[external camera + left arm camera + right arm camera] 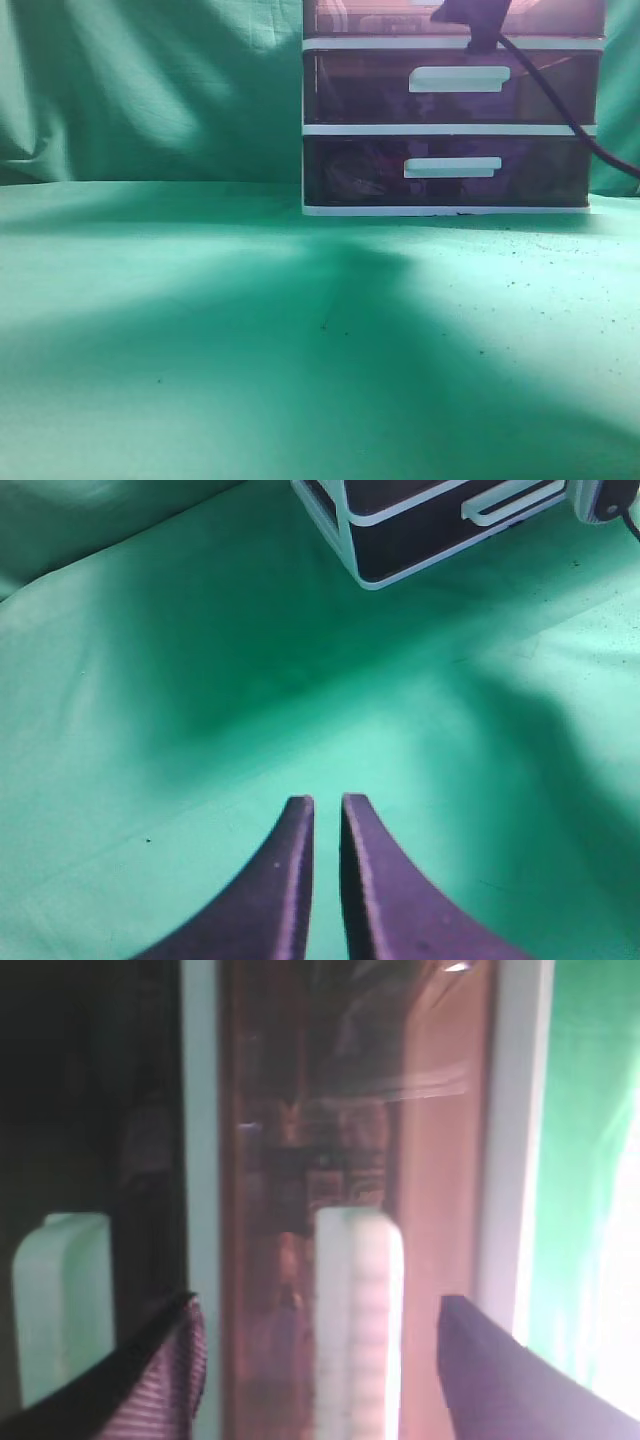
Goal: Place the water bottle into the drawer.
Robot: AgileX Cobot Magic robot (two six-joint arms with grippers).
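Right gripper (320, 1360) is spread wide, one finger (160, 1375) on each side of the white bar handle (358, 1320) of the drawer (300, 1160). The handle sits in the gap between them and neither finger looks like it's touching it, though the wrist shot is blurry. That drawer front is dark brownish see-through plastic, and there's some glinting stuff behind it that I can't make out. So I can't say where the bottle is; no view shows it clearly.

From the front view you only catch the bottom strip of that drawer (380, 18) at the top edge of the frame, with the dark right arm (478, 18) in front of it and a black cable (560, 105) trailing down to the right across the unit. Two more drawers sit under it, middle drawer (360, 90) and bottom drawer (350, 175), both shut as far as I can tell.

Left gripper (327, 825) is nearly closed, just a thin gap between the fingers, nothing in it. It hangs over the green cloth (200, 330), well away from the unit (400, 540), which is up in the far corner of its view.
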